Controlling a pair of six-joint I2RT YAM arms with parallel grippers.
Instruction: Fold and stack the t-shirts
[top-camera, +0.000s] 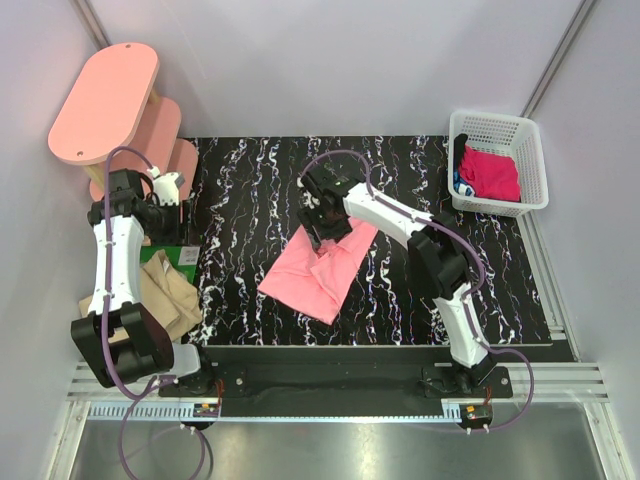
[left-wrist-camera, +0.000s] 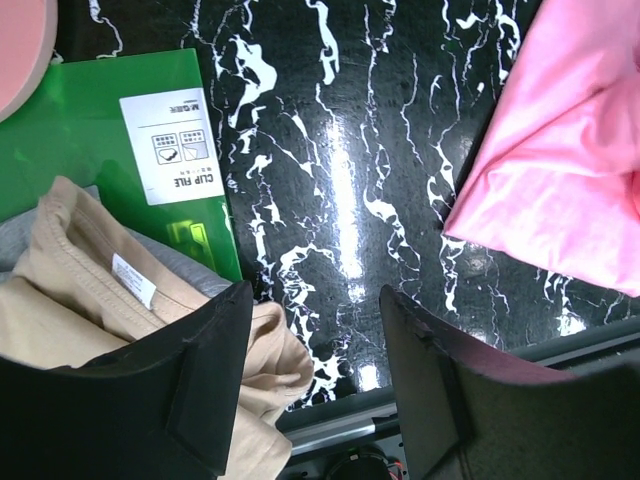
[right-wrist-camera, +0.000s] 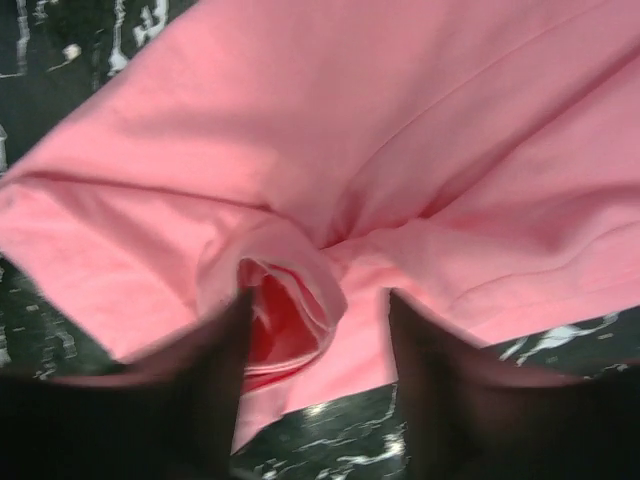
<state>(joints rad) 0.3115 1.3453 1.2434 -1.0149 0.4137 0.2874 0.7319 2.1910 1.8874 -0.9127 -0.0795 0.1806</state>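
Mid-table, rumpled salmon-pink t-shirt, right jaws parted over it, seemingly empty, left jaws spread, empty

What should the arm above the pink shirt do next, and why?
Probably close the right gripper on the pink t-shirt. Its fingers stand open on either side of a raised pucker of cloth, so a pinch there would likely catch a layer to fold. The left gripper hangs open near the tan t-shirt, away from the pink one.

Salmon-pink t-shirt rumpled, central — tan t-shirt bunched far left — magenta t-shirt in basket
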